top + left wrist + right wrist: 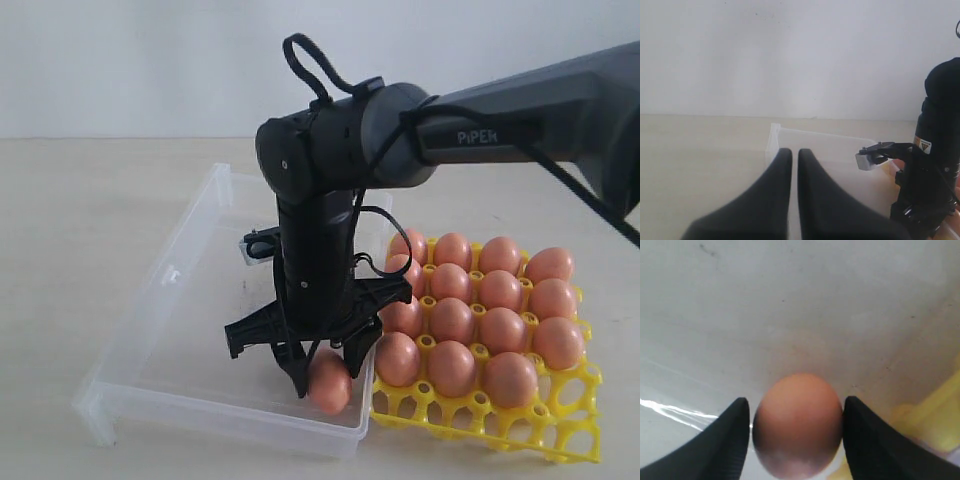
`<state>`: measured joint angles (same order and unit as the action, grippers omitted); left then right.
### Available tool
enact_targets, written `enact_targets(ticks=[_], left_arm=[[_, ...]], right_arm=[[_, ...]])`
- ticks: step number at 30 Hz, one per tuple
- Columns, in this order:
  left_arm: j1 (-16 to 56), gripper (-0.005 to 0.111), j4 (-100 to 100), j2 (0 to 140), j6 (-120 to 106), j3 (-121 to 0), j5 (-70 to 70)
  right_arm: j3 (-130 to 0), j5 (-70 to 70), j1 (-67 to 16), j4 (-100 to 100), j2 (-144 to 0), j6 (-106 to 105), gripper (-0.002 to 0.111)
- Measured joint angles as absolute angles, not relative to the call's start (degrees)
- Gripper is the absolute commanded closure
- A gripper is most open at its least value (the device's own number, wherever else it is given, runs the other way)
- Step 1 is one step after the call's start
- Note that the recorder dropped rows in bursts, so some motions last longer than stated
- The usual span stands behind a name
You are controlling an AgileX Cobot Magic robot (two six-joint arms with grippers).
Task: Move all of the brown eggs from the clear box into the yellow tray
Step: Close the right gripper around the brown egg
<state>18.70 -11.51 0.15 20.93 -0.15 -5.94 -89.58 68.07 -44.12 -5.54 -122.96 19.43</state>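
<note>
Right wrist view has the right pincer [796,400] clamped on one brown egg [797,425]. A black finger [730,440] presses each side of its waist, and the egg's long axis runs along the fingers, not across them. Whether it is already clear of the floor cannot be told.

From the outside camera, that egg sits low in the box [165,270], at the near corner beside the tray [560,425], with the pincer coming straight down on it. Both box and tray rest on the desk [80,250], side by side and touching or nearly so.

The coming move likely turns on the one empty cup [565,398]. It lies at the tray's near outer corner, sideways from the pincer and away from the box, beyond the three eggs of the near row. The carry probably has to pass over them.

Counted near to far, the tray holds three eggs [452,367] in the near row, then four, four and four: fifteen in all. With the gripped one that makes sixteen. No other egg shows in the box, though the arm hides part of its floor. There is one box and one tray.

The left pincer [794,152] is held up away from the box, tips nearly together on nothing, so the right one is much the nearer.
</note>
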Motion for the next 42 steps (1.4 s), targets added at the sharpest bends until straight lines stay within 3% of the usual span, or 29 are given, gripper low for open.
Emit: enact_targets(ticks=[42], left_arm=[[18.7,0.103,-11.5,0.2,20.9,-0.1,-5.9]], right_arm=[[-90.2,69.2,-44.7,-3.2,-125.9,8.2,0.061]])
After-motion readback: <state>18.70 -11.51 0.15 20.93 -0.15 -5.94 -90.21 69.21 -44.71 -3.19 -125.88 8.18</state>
